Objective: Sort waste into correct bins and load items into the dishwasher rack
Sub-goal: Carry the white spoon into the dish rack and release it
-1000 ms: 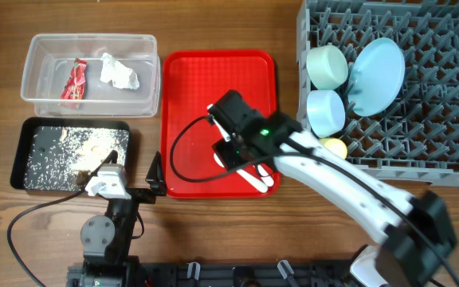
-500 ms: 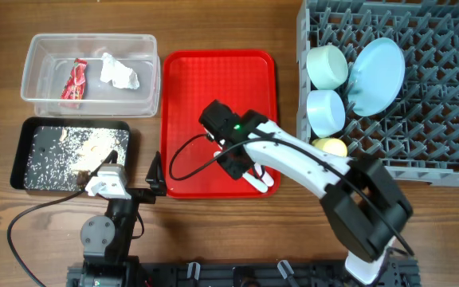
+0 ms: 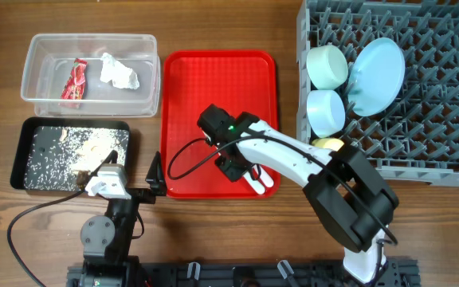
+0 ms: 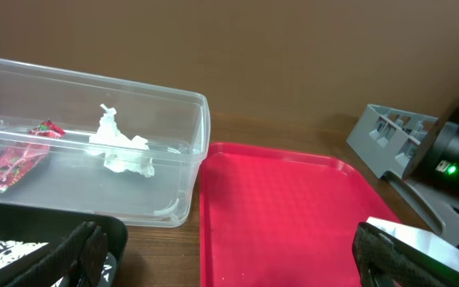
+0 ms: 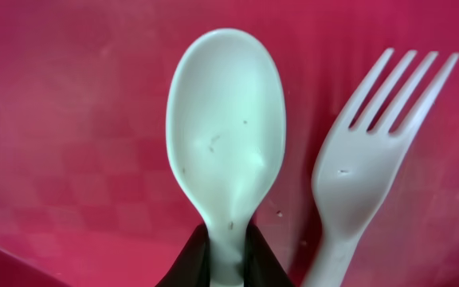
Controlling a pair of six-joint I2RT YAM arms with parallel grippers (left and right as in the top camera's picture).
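Our right gripper [image 5: 228, 259] pinches the white spoon [image 5: 225, 135] at its neck, jaws nearly closed; the fork [image 5: 365, 171] lies just beside them on the red tray [image 5: 70, 119]. Our left gripper [image 4: 233, 251] gapes wide, holding nothing.

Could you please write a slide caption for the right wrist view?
Right gripper closed on the neck of the white spoon, the white fork lying beside it on the red tray.
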